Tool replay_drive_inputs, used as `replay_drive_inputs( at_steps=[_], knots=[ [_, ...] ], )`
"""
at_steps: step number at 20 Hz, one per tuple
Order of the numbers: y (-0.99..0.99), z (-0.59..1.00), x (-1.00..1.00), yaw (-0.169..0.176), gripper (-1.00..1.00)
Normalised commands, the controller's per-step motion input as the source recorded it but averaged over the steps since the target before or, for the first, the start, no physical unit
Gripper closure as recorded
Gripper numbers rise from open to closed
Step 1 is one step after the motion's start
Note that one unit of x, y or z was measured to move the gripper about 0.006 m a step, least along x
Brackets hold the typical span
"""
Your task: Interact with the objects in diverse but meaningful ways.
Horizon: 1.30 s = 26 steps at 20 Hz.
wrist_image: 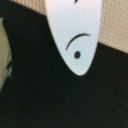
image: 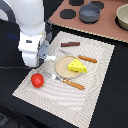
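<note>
The robot arm (image: 31, 30) hangs low over the far-left edge of a pale woven placemat (image: 95, 95), seen from the exterior view. Its gripper (image: 44, 56) is mostly hidden behind the white wrist, so whether it is open or closed on anything cannot be told.

In the wrist view a white shape (wrist_image: 75, 35) fills the upper middle. It is flat and smooth, tapering to a rounded tip, with a curved black line and a black dot. It lies across dark ground with the woven mat behind it.

On the placemat sits a round tan plate (image: 62, 67), and on it a yellow cheese wedge (image: 77, 66) with small holes. A red tomato (image: 37, 79) rests on the mat toward the exterior view's left, apart from the plate. A brown sausage stick (image: 70, 44) lies near the mat's far edge. A knife with an orange handle (image: 87, 59) lies beside the plate, and a fork with an orange handle (image: 73, 84) lies on its near side.

Beyond the mat, a grey pot (image: 90, 13) stands on a brown board (image: 107, 25) with dark round burners (image: 66, 14).
</note>
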Motion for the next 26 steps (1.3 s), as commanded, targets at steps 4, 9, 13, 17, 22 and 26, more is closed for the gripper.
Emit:
replay_drive_inputs(
  at_steps=[4,9,13,17,22,26],
  knots=[
    [0.0,0.83,0.0,-0.042,-1.0],
    [0.0,0.58,0.02,-0.045,-1.0],
    [-0.01,0.38,0.27,-0.037,-1.0],
    [-0.12,0.21,0.66,-0.123,-1.0],
    [-0.03,0.21,0.84,-0.13,-1.0],
    [0.0,0.02,0.84,-0.089,-1.0]
  ],
)
